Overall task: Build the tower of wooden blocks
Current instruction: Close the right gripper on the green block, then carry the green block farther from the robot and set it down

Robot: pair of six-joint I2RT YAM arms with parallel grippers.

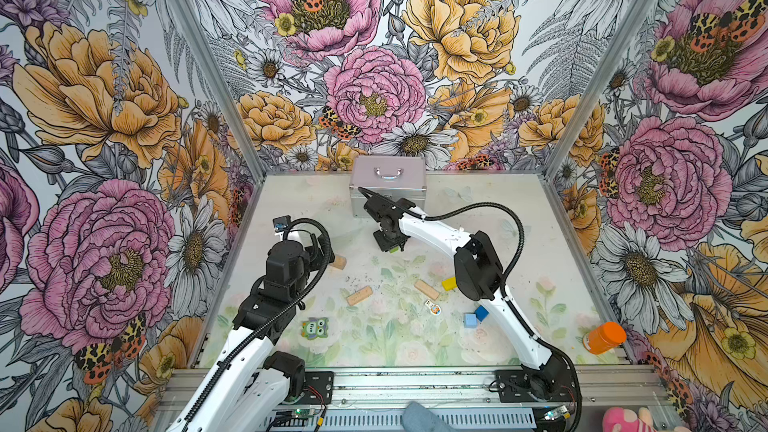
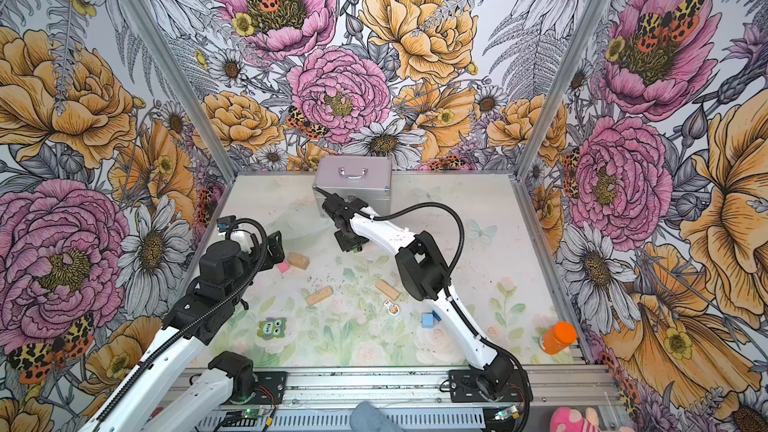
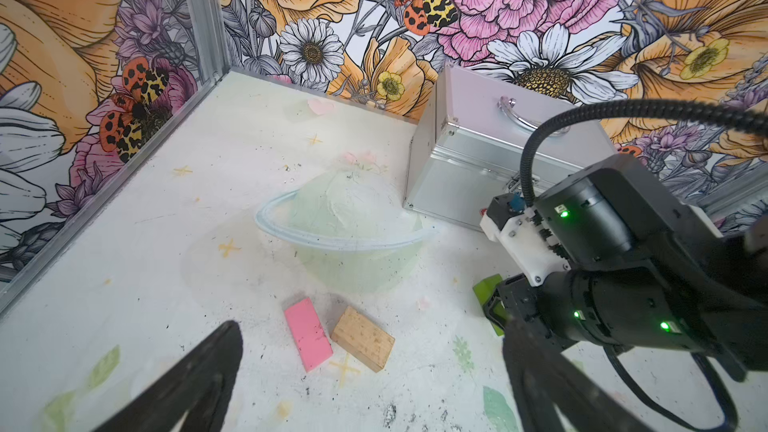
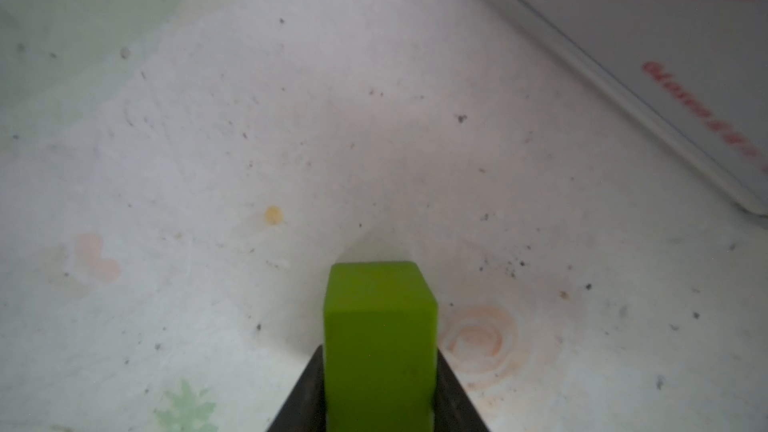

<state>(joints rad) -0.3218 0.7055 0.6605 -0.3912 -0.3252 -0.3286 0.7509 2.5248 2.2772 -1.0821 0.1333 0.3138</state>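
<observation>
Green block between right jaws

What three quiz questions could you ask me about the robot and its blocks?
1. True or false: the right gripper is holding a purple block.
2. Pick one: what lies right beside the pink block on the table? A) a tan block B) a spoon C) a red ball
3. Short answer: are the left gripper jaws open or shut?

Key
1. False. It is closed on the green block.
2. A.
3. Open, spread wide above the pink and tan pair.
</observation>
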